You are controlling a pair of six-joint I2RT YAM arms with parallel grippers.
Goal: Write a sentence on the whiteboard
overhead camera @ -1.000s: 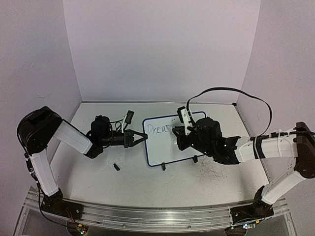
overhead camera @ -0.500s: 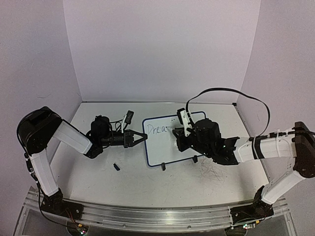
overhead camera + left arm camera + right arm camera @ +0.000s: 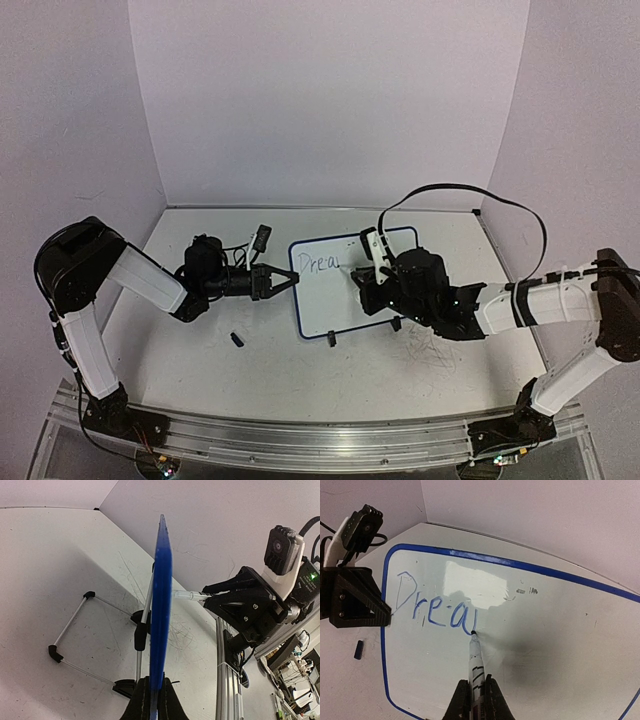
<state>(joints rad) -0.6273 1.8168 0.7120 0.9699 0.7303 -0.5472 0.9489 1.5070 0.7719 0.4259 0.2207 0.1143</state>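
Counter (image 3: pixel 200 370): white, scuffed, with grey scribble marks near the right arm.

Whiteboard (image 3: pixel 325 305): at mid-counter between the two arms, propped at a tilt. The left wrist view shows it edge-on, standing on thin wire legs (image 3: pixel 75 625) with black feet.

Left gripper (image 3: pixel 283 281): clenched on the board's left rim, blue edge pinched between the fingers. It acts as the brace.

Right gripper (image 3: pixel 475 700): closed around a marker (image 3: pixel 476 665), reaching in over the board from the right side.

Marker tip: on the board face, at the foot of the last letter.

Sentence (image 3: pixel 432 607): blue cursive along the upper left of the board. "Drea" is done so far. Judged early in the task, with most of the wording yet to be written.

Cap (image 3: pixel 237 339): small and dark, lying loose on the counter in front of the board's left corner, well apart from both grippers.

Risks, as judged:
- Pen pressure bears on a tilted board held by one rim and light legs. Too hard a push could pivot it in the left grasp or skid the feet, smearing the stroke.
- Too light a touch breaks the line.
- The marker could creep or rotate between the right fingers, shifting the letters.
- The letters run large, so the line may crowd the right rim.
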